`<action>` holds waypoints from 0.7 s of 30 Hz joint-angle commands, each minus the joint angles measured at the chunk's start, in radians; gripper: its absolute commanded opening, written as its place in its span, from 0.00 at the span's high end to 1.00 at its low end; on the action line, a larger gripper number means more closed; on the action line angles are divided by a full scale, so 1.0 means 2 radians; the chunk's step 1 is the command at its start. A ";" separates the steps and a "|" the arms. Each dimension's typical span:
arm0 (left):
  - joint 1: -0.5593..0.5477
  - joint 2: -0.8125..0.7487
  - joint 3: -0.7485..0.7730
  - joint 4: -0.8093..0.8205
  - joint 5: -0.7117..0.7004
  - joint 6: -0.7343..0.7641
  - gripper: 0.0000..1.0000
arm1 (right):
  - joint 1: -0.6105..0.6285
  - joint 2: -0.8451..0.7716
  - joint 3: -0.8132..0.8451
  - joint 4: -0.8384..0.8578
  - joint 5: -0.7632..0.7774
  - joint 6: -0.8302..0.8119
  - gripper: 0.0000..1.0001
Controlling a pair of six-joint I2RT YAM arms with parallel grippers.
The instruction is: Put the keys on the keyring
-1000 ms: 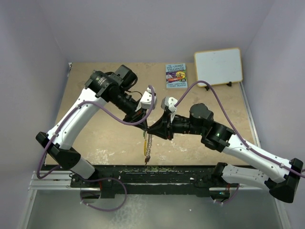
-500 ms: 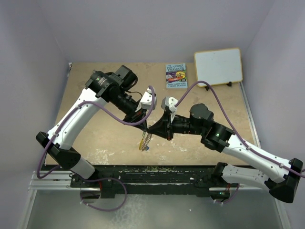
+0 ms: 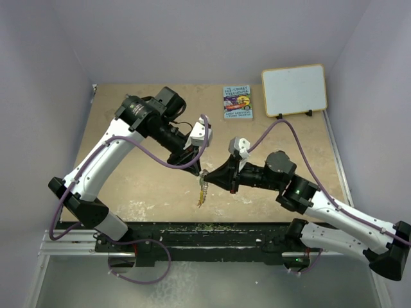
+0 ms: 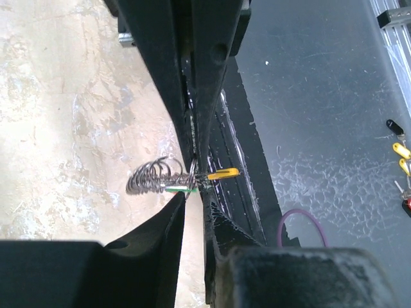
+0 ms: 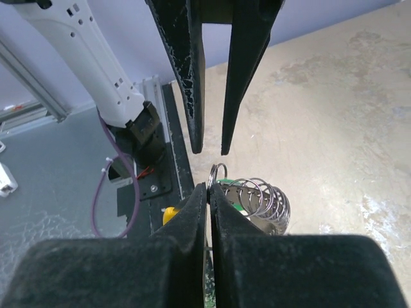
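My right gripper [image 3: 209,176] [image 5: 209,186] is shut on a thin silver loop of the keyring [image 5: 212,176], above the table near the front edge. A coil of several silver loops [image 5: 263,199] hangs from it, with a green-tagged key [image 5: 225,182] and a yellow piece [image 4: 223,172]. The bundle [image 3: 202,191] dangles between the two grippers. My left gripper [image 3: 198,168] [image 4: 194,196] is right beside it, fingers [image 5: 194,96] a little apart and holding nothing. No blue or red tag shows in the bundle.
A book [image 3: 237,101] and a white board [image 3: 294,88] lie at the back of the table. The black base rail [image 3: 192,234] runs along the front edge. Small yellow and red pieces [image 4: 399,151] lie on the grey floor beyond it.
My right arm has drawn back to the right and slightly down. The bundle hung long, bunched up half a second ago, and now hangs again a little further right. The left arm has stayed put.
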 commanded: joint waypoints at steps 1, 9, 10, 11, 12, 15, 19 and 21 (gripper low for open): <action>-0.003 -0.018 0.014 0.024 0.009 -0.010 0.78 | 0.002 -0.035 -0.012 0.096 0.033 0.014 1.00; -0.003 -0.069 -0.036 0.151 -0.036 -0.072 0.75 | 0.002 -0.069 -0.045 0.157 0.071 0.025 1.00; -0.003 -0.079 -0.048 0.174 -0.041 -0.078 0.75 | 0.002 -0.072 -0.047 0.161 0.074 0.026 1.00; -0.002 -0.091 -0.057 0.197 -0.046 -0.086 0.75 | 0.002 -0.076 -0.049 0.165 0.078 0.028 1.00; -0.002 -0.099 -0.064 0.217 -0.049 -0.091 0.75 | 0.002 -0.078 -0.052 0.170 0.082 0.030 1.00; -0.003 -0.095 -0.060 0.226 -0.053 -0.093 0.75 | 0.002 -0.081 -0.059 0.187 0.088 0.037 1.00; -0.004 -0.104 -0.080 0.252 -0.053 -0.102 0.75 | 0.002 -0.077 -0.063 0.202 0.094 0.045 1.00; -0.004 -0.107 -0.087 0.267 -0.059 -0.110 0.74 | 0.002 -0.076 -0.068 0.214 0.095 0.050 1.00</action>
